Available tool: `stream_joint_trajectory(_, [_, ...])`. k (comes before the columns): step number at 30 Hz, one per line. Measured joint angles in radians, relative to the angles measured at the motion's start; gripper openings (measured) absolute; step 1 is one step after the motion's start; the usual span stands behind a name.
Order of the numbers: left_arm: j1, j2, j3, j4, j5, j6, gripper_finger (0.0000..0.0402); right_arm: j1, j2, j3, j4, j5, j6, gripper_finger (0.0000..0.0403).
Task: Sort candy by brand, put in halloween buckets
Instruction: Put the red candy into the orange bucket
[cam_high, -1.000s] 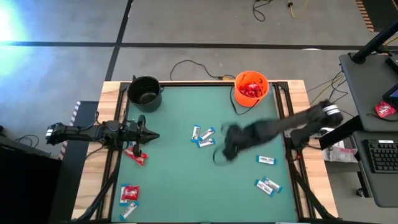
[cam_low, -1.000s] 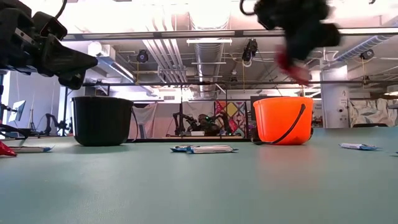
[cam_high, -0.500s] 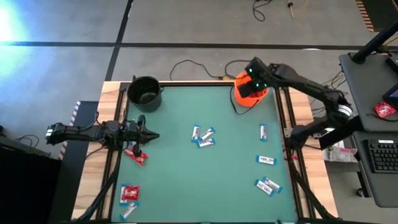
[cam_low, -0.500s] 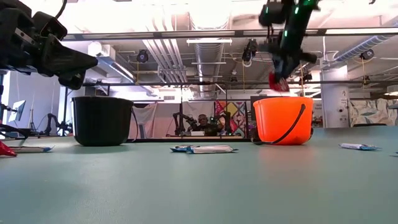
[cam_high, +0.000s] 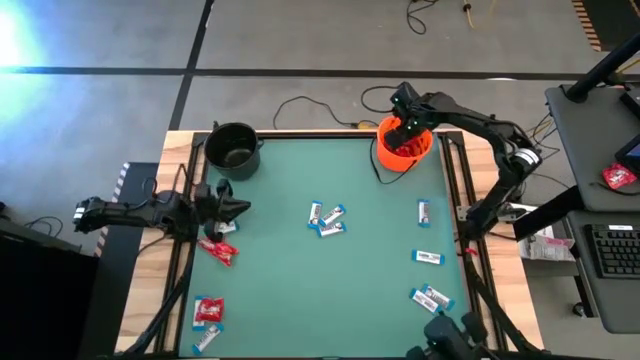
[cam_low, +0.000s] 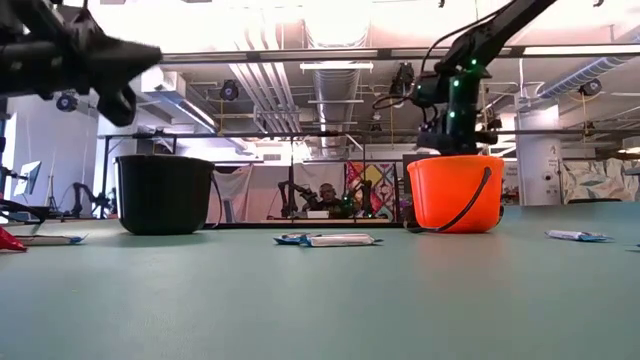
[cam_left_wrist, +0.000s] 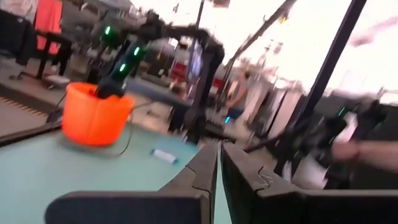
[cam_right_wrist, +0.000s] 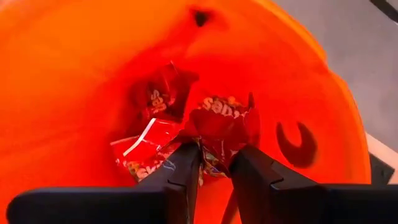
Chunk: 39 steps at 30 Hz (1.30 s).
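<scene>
Inside the glossy orange bucket (cam_right_wrist: 323, 118), the right tool (cam_right_wrist: 214, 163) pinches a crinkly red packet (cam_right_wrist: 221, 124).

Overhead, table-level, two wrist cameras

Both arms are dark, slender and jointed. The right arm (cam_high: 470, 125) carries a silver-grey band near one joint and small green indicator lights by its wrist. The left arm (cam_high: 140, 212) ends in a pale grey cap at its outer end. The matte black, flat-sided fingers (cam_right_wrist: 180, 171) have stepped inner edges.
</scene>
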Motion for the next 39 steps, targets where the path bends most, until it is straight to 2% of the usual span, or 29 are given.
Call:
stream_joint_trajectory(6, [0.000,0.004,0.000,0.073,0.000,-0.035,0.0006,-0.002,-0.005,0.000,0.016,-0.050,-0.031,0.0110])
stream_joint_trajectory(11, [0.000,0.020,0.000,0.059,-0.008,-0.040,0.0006,0.011,-0.085,0.000,0.024,-0.049,-0.020,0.0159])
stream_joint_trajectory(16, [0.000,0.062,0.000,0.098,-0.135,-0.118,0.0007,0.080,-0.210,0.000,0.002,-0.045,0.015,0.0201])
stream_joint_trajectory(19, [0.000,0.098,0.003,0.083,-0.148,-0.191,0.0007,0.099,-0.246,-0.002,-0.004,-0.017,0.065,0.0216])
stream_joint_trajectory(22, [-0.003,0.155,0.086,-0.022,-0.119,-0.226,0.0007,0.150,-0.296,-0.005,-0.022,-0.010,0.146,0.0226])
stream_joint_trajectory(26, [-0.005,0.263,0.281,-0.352,-0.115,-0.298,0.0007,0.323,-0.373,-0.005,-0.014,-0.016,0.231,0.0231])
stream_joint_trajectory(29, [-0.027,0.377,0.425,-0.633,-0.017,-0.329,0.0007,0.488,-0.409,-0.006,-0.012,-0.007,0.319,0.0229])
stream_joint_trajectory(32, [-0.067,0.506,0.530,-0.908,0.130,-0.441,0.0007,0.686,-0.428,-0.006,-0.026,0.074,0.440,0.0225])
stream_joint_trajectory(35, [-0.132,0.625,0.579,-1.093,0.289,-0.574,0.0007,0.900,-0.425,-0.007,-0.041,0.171,0.615,0.0224])
stream_joint_trajectory(37, [-0.186,0.696,0.595,-1.169,0.325,-0.624,0.0007,1.028,-0.413,-0.007,-0.039,0.255,0.713,0.0226])
stream_joint_trajectory(39, [-0.231,0.763,0.601,-1.242,0.291,-0.672,0.0007,1.141,-0.389,-0.007,-0.037,0.345,0.806,0.0226])
